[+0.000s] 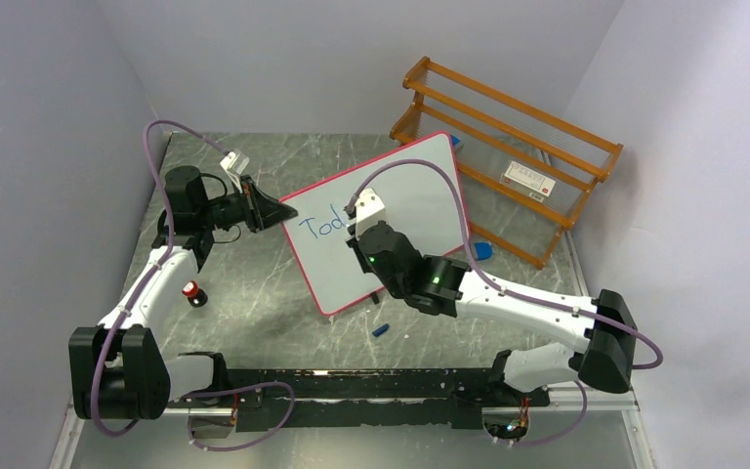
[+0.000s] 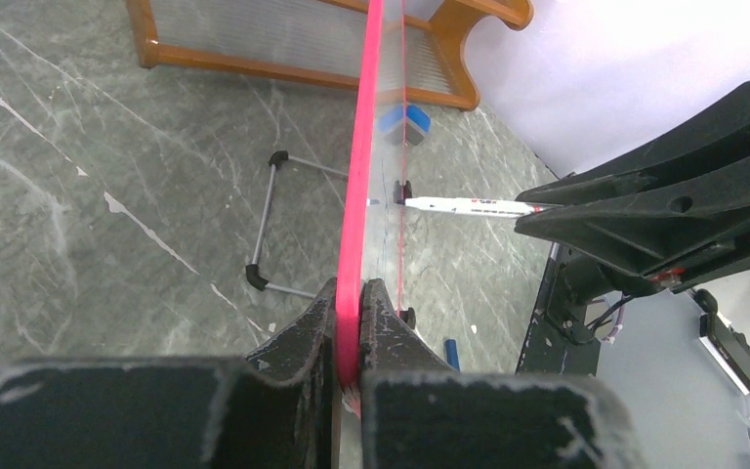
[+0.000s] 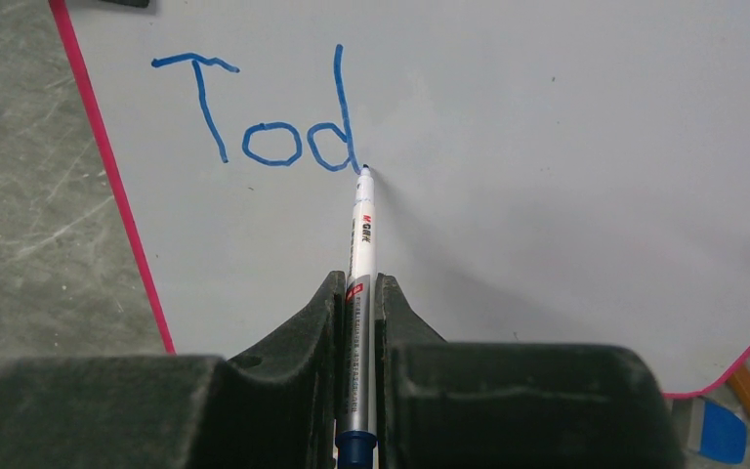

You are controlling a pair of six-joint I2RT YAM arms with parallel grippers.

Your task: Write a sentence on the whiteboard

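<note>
The whiteboard (image 1: 420,200) with its pink-red rim stands tilted in the middle of the table. My left gripper (image 1: 281,209) is shut on its left edge, and the left wrist view has the rim (image 2: 359,195) edge-on between the fingers (image 2: 354,293). My right gripper (image 3: 357,285) is shut on a white marker (image 3: 360,244) whose blue tip touches the board (image 3: 566,176) just right of the blue letters "Tod" (image 3: 264,117). The same letters (image 1: 324,226) are in plain view just left of my right gripper in the top view.
An orange wooden rack (image 1: 508,156) lies behind the board at the back right. A blue eraser (image 1: 481,250) sits by the rack. A blue marker cap (image 1: 381,330) lies near the board's front corner. A small red-and-black object (image 1: 191,292) stands by my left arm.
</note>
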